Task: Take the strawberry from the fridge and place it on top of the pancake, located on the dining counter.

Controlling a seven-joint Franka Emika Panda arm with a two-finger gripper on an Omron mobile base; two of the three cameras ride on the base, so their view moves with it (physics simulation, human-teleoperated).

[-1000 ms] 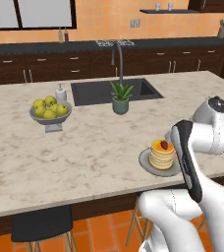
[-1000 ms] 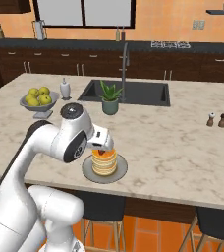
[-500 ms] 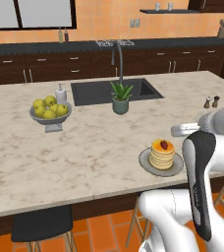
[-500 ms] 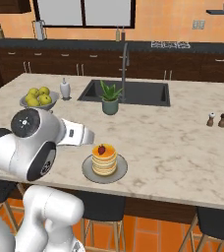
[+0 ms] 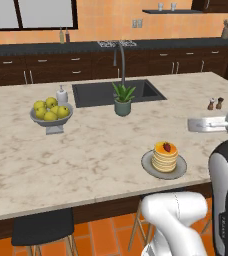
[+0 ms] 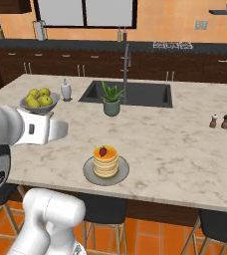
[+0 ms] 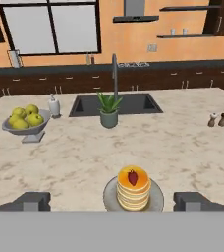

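The strawberry point(image 5: 167, 147) point(image 6: 103, 151) point(image 7: 132, 177) lies on top of the pancake point(image 5: 165, 159) point(image 6: 105, 162) point(image 7: 133, 193), a golden stack on a round grey plate point(image 5: 148, 165) near the front edge of the dining counter point(image 5: 96, 150). My gripper point(image 7: 113, 202) is open and empty, drawn back off the counter's front and looking at the stack from a distance. Its two dark fingertips point(image 7: 33, 201) stand far apart, one on each side of the plate in the hand view. The fridge is out of view.
A bowl of yellow fruit point(image 5: 50, 112) and a soap bottle point(image 5: 61, 95) stand at the left. A potted plant point(image 5: 122, 100) sits in front of the dark sink point(image 5: 101, 93) with its faucet. Salt and pepper shakers point(image 5: 215, 103) are at the right. Stools stand under the counter's front edge.
My arm has pulled back from over the pancake toward the base and swung upright. The strawberry stays on the stack, apart from the open fingers.
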